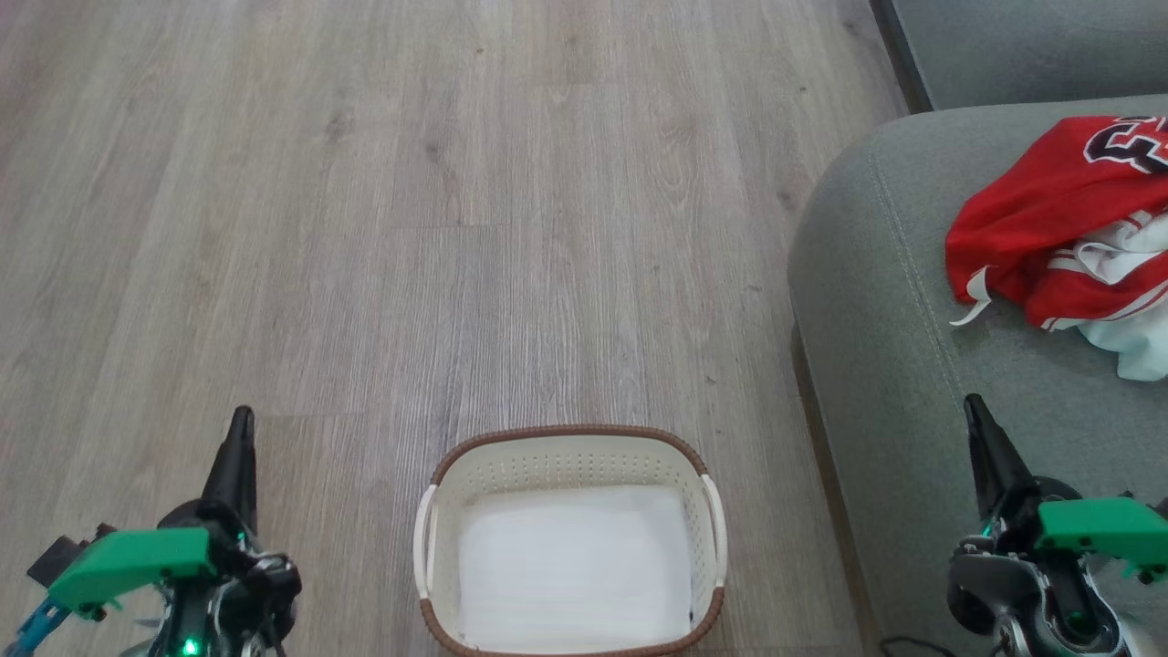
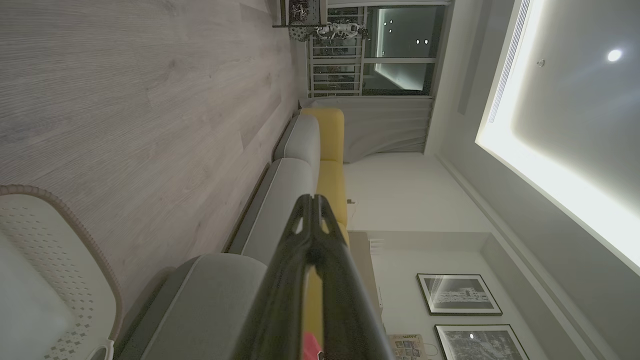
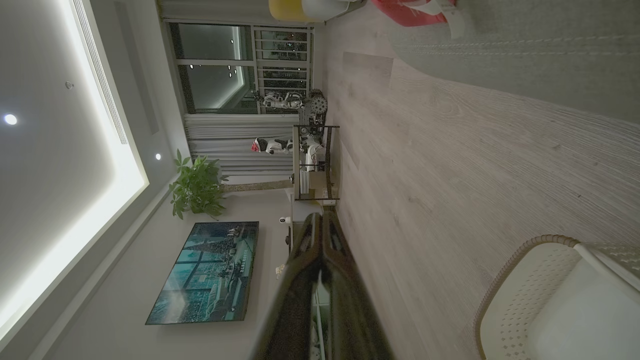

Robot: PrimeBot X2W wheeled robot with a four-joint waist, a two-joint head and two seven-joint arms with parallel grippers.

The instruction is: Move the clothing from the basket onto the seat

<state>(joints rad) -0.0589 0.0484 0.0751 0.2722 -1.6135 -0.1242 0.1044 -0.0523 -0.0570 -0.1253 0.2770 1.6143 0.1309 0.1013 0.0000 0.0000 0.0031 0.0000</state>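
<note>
The white perforated basket [image 1: 570, 543] with a brown woven rim stands on the floor between my arms, with only its pale bottom showing inside. The red and white clothing [image 1: 1063, 224] lies heaped on the grey-green seat [image 1: 876, 301] at the right. My left gripper [image 1: 241, 422] is shut, left of the basket, holding nothing. Over the seat's front part my right gripper [image 1: 973, 406] is shut and empty, below the clothing. In the left wrist view my left gripper [image 2: 313, 199] is shut, with the basket [image 2: 55, 250] at lower left. In the right wrist view my right gripper [image 3: 320, 217] is shut; the basket [image 3: 545, 300] sits lower right, the clothing [image 3: 415, 11] at the top.
Wood-plank floor [image 1: 411, 210] stretches ahead and to the left. A second grey cushion [image 1: 1031, 46] lies beyond the seat. Farther off stand a yellow-backed sofa section [image 2: 330, 150], a shelf unit [image 3: 315, 162], a potted plant [image 3: 197, 187] and a wall screen [image 3: 205, 272].
</note>
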